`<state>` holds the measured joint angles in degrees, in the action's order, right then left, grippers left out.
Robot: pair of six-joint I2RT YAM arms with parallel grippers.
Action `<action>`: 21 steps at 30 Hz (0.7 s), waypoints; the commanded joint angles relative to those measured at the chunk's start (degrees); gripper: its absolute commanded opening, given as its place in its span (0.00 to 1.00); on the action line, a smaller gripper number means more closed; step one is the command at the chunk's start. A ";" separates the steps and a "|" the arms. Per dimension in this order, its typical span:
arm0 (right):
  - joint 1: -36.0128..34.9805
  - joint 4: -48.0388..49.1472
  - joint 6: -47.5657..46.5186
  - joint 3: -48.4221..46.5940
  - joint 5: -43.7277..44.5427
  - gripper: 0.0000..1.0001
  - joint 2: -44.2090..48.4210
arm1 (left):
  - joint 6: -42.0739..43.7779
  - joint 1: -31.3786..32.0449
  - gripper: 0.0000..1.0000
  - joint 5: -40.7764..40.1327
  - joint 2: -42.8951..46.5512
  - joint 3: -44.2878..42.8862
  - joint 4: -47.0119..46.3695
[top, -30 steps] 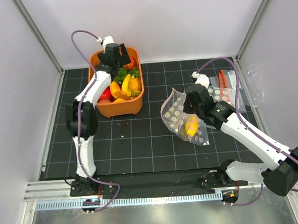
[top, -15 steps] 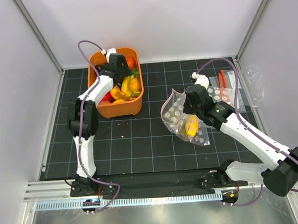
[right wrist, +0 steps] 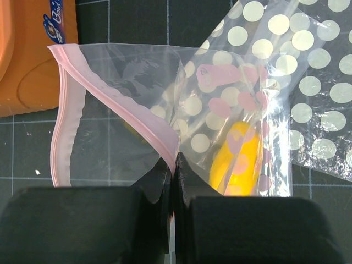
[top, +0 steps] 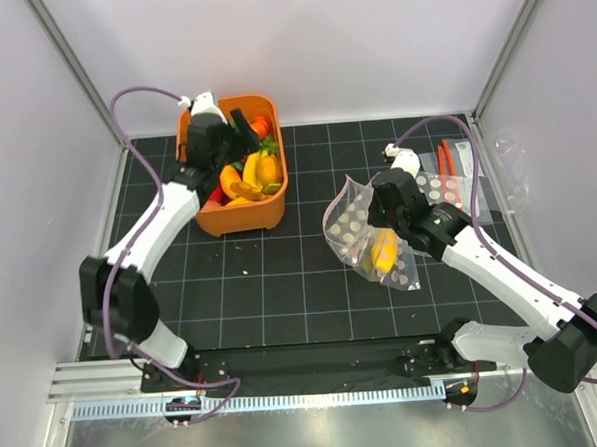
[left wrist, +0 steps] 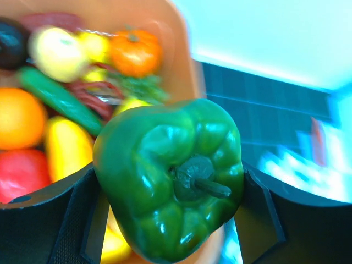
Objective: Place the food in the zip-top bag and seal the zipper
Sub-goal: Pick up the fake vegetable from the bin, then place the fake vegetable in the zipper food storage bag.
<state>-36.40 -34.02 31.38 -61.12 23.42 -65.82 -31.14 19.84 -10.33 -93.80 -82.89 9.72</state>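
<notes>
Left pincer [left wrist: 171, 212]: both fingers pressed against the sides of a green pepper [left wrist: 159, 148], which filled the gap between them, stem end facing the wrist camera. The pepper was gripped and lifted clear of the other pieces.

Beneath and beyond that pincer: the orange bin [top: 240, 219], with more toy food [left wrist: 60, 148] in it. Noted an orange piece, yellow pieces, a red one and a long green one. The left wrist view was blurred toward its right edge; nothing could be read there.

Right pincer [right wrist: 175, 165]: jaws closed tight, pinching the zipper [right wrist: 126, 115] of the zip-top bag [right wrist: 110, 82] at one point. From that pinch the pale pink strip ran up and away to the pincer's left, then doubled back down, so the mouth gaped as a triangle to the left of the fingers.

Just right of the fingers, inside the bag: one yellow piece [right wrist: 236, 159], lying low in the plastic.

Farther right of that pincer, a polka-dotted bag [right wrist: 324, 126] lay flat on the black gridded worktop [top: 282, 284].

The two pincers were well apart, with the bin at the left one and the bag at the right one.
</notes>
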 commanded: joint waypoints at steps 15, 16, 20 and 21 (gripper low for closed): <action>0.10 3.08 -0.79 -0.66 -2.41 0.01 1.31 | -0.25 33.50 0.44 4.36 23.41 31.48 -16.83; 0.10 3.08 -0.79 -0.75 -2.59 0.01 1.05 | 0.80 35.60 0.44 4.18 22.27 30.43 -16.83; 0.10 2.91 -0.53 -0.84 -3.29 0.01 0.96 | 1.52 36.94 0.42 5.14 13.93 26.47 -17.27; 0.10 2.91 -0.61 -0.75 -3.47 0.01 1.13 | 1.52 37.03 0.42 5.84 12.95 25.07 -17.62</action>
<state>-36.42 -33.67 31.31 -61.12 20.69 -65.82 -31.05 56.99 -4.38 -77.58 -53.56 -3.68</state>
